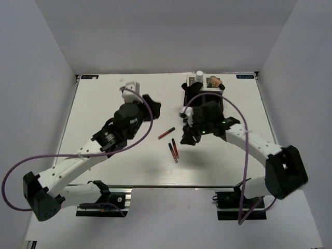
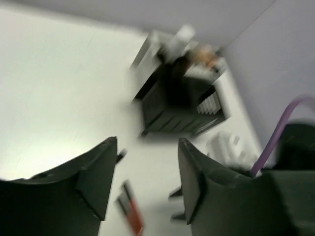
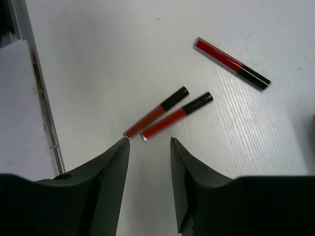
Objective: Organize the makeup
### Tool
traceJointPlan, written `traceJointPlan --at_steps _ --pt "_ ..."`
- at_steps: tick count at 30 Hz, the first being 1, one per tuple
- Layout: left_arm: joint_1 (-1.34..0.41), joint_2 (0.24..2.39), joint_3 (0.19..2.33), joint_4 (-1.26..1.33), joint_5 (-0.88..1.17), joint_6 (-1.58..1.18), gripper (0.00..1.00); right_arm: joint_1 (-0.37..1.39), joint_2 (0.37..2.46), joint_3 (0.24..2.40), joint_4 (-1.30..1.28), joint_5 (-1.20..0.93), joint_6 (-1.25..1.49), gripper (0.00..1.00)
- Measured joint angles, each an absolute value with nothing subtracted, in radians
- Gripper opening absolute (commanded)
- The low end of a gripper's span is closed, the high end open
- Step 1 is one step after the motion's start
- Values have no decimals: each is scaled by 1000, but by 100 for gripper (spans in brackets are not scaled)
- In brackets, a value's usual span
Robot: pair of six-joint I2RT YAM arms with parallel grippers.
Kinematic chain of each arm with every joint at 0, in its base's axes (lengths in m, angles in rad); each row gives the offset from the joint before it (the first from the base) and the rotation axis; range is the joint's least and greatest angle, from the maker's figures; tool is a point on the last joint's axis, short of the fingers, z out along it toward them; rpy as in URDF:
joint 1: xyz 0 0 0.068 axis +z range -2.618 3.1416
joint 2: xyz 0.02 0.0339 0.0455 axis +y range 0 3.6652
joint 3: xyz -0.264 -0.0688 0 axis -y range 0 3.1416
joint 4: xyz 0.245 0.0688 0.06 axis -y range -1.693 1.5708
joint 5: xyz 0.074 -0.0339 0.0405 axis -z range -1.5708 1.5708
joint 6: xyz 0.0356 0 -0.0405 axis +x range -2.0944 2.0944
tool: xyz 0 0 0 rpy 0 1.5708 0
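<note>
One red-black pencil [image 3: 156, 112] lies just beside a second [image 3: 177, 115], almost parallel and nearly touching at the red ends, on the bare tabletop [image 3: 98, 59]. A third pencil [image 3: 231, 64] lies apart from them, farther out. The right end effector [image 3: 150, 142] hovers to the right of the pair, its jaws apart and empty.

The main risk is that a descent on the pair would catch both pencils at once, or pinch one at its very tip so that it pivots or rolls off. The cause would be how close together the two lie and how round and thin they look.

The left end effector [image 2: 147, 147], also spread with nothing between its fingers, points toward the black box [image 2: 170, 110] at the far edge, where a white bottle [image 1: 199, 75] and a tan bottle [image 1: 214, 82] stand. Its view is smeared. Both arms crowd the middle of the tabletop, so a reach for the same pencil could bring them into contact or knock a pencil aside.
</note>
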State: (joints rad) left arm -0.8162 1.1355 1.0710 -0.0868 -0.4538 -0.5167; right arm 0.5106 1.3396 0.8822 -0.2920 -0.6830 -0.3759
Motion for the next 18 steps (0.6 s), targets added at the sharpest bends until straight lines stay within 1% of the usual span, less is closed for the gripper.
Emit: traceJointPlan --at_steps 1,2,4,7,9,13,16,18 --pt "-816 1099 1019 -150 -460 -558 66 561 1386 916 -299 -639 -364 48" --pt "-816 1062 967 -216 -466 -599 67 606 1427 945 -302 -596 -348 50" --pt "-816 995 875 -316 -476 -677 67 672 1503 998 -319 -513 -308 53" --pt "-816 867 769 -450 -495 -773 70 719 1638 1103 -363 -413 -235 53" --pt "-816 782 744 -513 -513 -827 71 725 1713 1151 -364 -346 -188 53" --pt "-816 677 743 -578 -543 -906 73 729 1743 1142 -370 -219 -128 56" --pt "-816 678 734 -599 -543 -943 74 731 1743 1136 -361 -151 -104 56" --pt "-816 696 713 -603 -541 -956 74 731 1745 1131 -361 -124 -88 54"
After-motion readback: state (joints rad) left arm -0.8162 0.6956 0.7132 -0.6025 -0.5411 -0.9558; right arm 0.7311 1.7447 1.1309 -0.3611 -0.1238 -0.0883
